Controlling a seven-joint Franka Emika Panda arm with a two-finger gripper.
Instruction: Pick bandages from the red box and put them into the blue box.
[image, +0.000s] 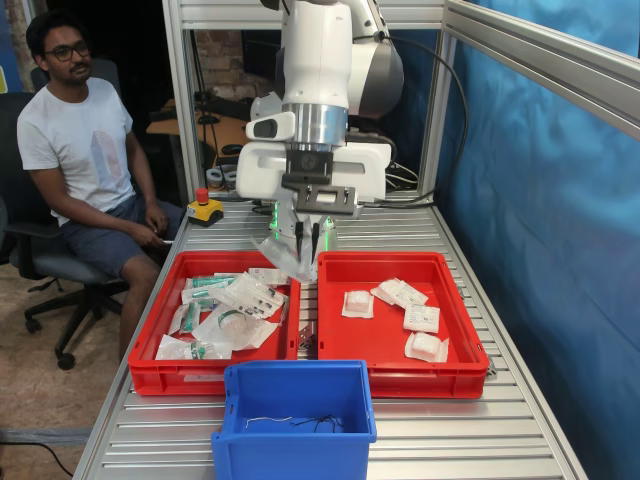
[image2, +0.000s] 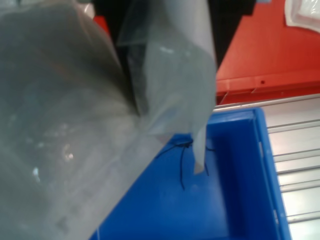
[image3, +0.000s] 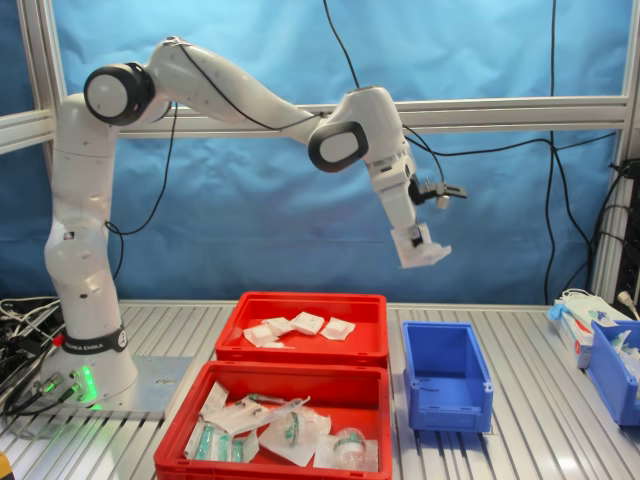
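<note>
My gripper (image: 307, 248) hangs high above the table, shut on a translucent wrapped packet (image: 285, 259). In the wrist view the packet's clear film (image2: 100, 115) fills most of the picture, with the blue box (image2: 240, 170) straight below. In the second exterior view the gripper (image3: 430, 250) is above the blue box (image3: 447, 410). The blue box (image: 290, 455) holds only a thin black thread and a white one. The red box (image: 400, 380) holds several white bandages (image: 358, 303). It also shows in the second exterior view (image3: 330, 352) with bandages (image3: 307, 322), and in the wrist view (image2: 270, 55).
A twin red tray (image: 200, 377) with clear teal-marked bags (image: 235, 310) stands beside the red box. A seated person (image: 85, 150) is at the first exterior view's left, near a red stop button (image: 204, 207). Another blue bin (image3: 615, 372) stands at the second exterior view's right.
</note>
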